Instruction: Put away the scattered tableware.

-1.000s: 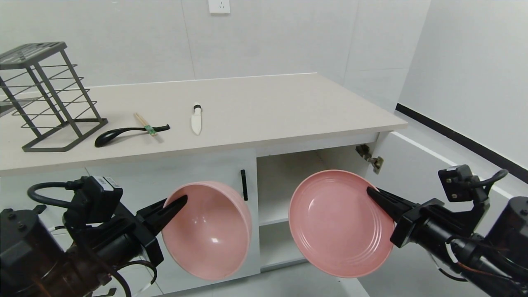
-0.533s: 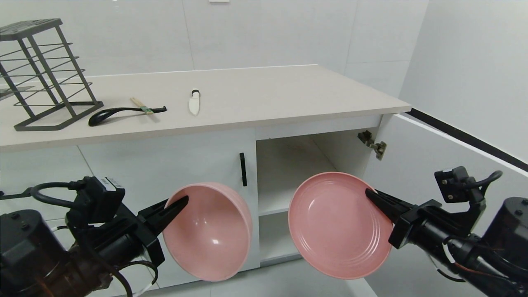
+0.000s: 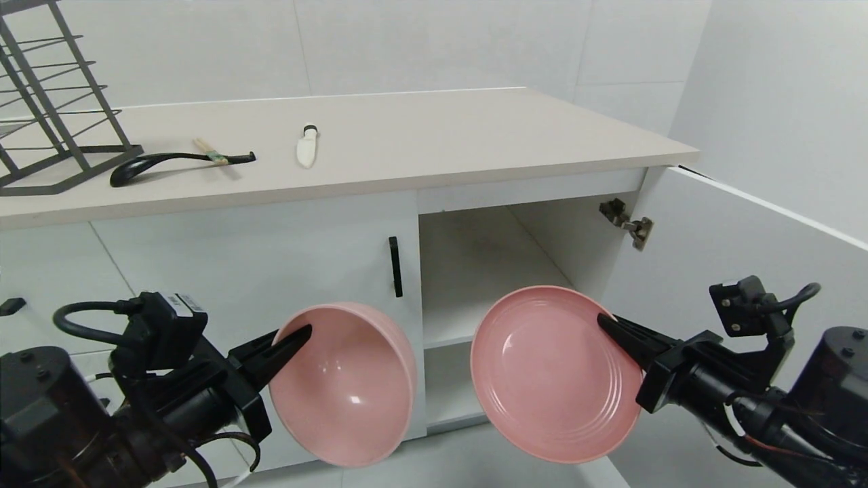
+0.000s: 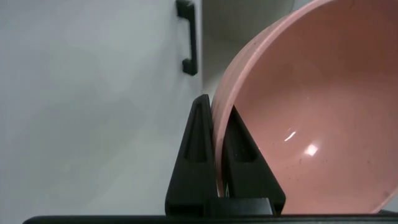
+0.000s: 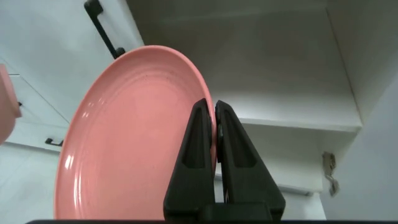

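The pink bowl [image 3: 346, 386] and pink plate [image 3: 549, 373] hang on edge before the open cabinet [image 3: 475, 271], the left gripper [image 3: 303, 331] clamped on the bowl's rim and the right gripper [image 3: 602, 320] on the plate's. Both look stiff, light and glossy, so a rim pinch may pivot or slip; a bite deep over the lip seems safest. Above, the countertop [image 3: 441, 135] bears a spoon [image 3: 156, 163], chopsticks [image 3: 209, 152], a knife [image 3: 306, 148] and a wire rack [image 3: 54, 88].

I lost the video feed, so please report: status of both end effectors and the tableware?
Left end effector shut on pink bowl rim. Right end effector shut on pink plate rim. Cabinet door open; spoon, chopsticks, knife lie on counter.
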